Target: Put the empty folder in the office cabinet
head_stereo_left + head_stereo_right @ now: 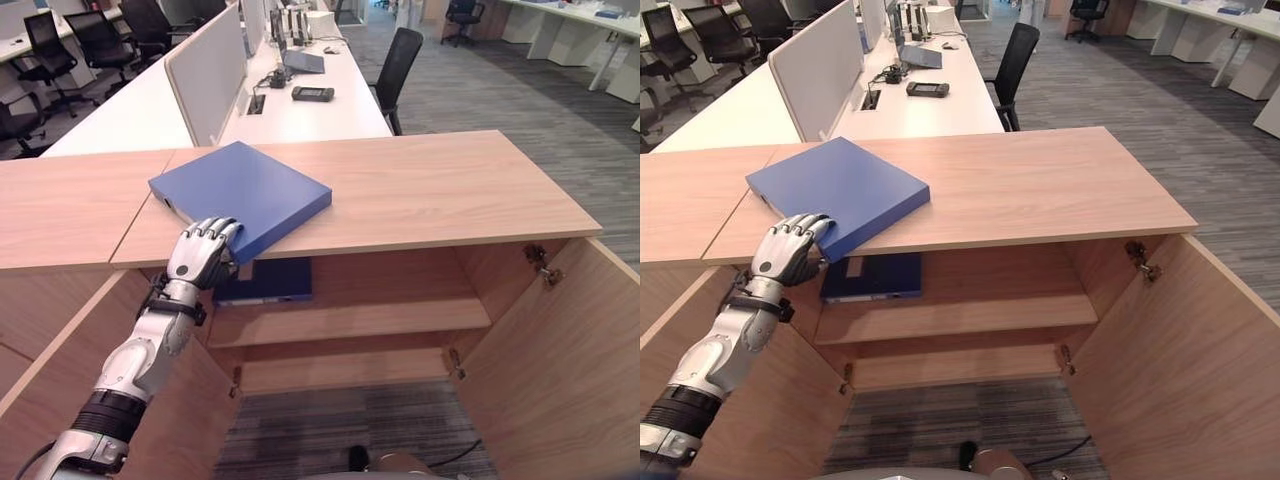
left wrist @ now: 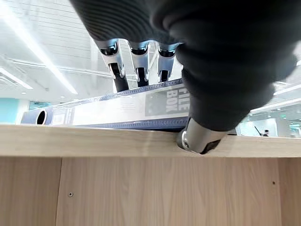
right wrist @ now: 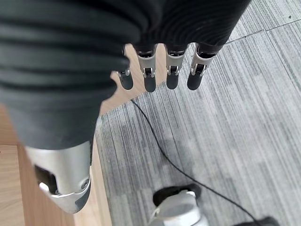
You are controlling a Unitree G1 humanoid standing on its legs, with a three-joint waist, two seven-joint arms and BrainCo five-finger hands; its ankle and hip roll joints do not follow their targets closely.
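A flat blue folder (image 1: 240, 190) lies on the wooden cabinet top (image 1: 430, 190), its near corner hanging over the front edge. My left hand (image 1: 203, 255) grips that corner: its fingers (image 2: 136, 61) curl over the folder's top (image 2: 117, 110) and the thumb (image 2: 200, 139) sits under it at the edge of the wood. My right hand (image 3: 160, 70) hangs above the grey carpet with straight fingers and nothing in it.
The cabinet stands open below, its right door (image 1: 570, 360) swung out towards me. Another blue folder (image 1: 265, 280) lies on the upper shelf (image 1: 380, 320) at the left. Behind the cabinet runs a white desk (image 1: 310, 110) with a divider panel (image 1: 205, 70) and black chairs (image 1: 395, 70).
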